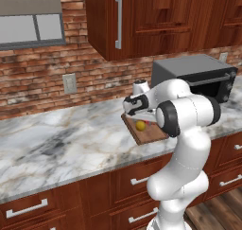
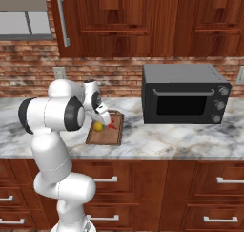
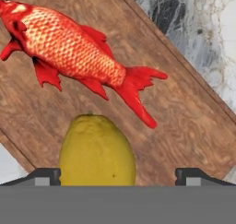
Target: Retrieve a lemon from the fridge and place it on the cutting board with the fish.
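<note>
The yellow lemon [image 3: 97, 149] [image 1: 141, 125] [image 2: 97, 126] lies on the reddish-brown cutting board [image 3: 184, 126] [image 1: 152, 135] [image 2: 107, 136], close beside the orange-red fish [image 3: 69, 48] [image 1: 149, 123] [image 2: 110, 125]. My gripper [image 3: 117, 177] [image 1: 135, 114] [image 2: 100, 119] hovers just over the lemon and is open. Its fingertips [image 3: 46, 177] stand wide apart; the right tip is well away from the fruit. The fridge is out of view.
A black microwave [image 1: 198, 77] [image 2: 183, 95] stands on the marble counter [image 1: 56, 139] [image 2: 167, 140] right of the board. Dark wood cabinets [image 1: 142, 21] hang overhead, against a brick wall. Bare counter stretches left of the board.
</note>
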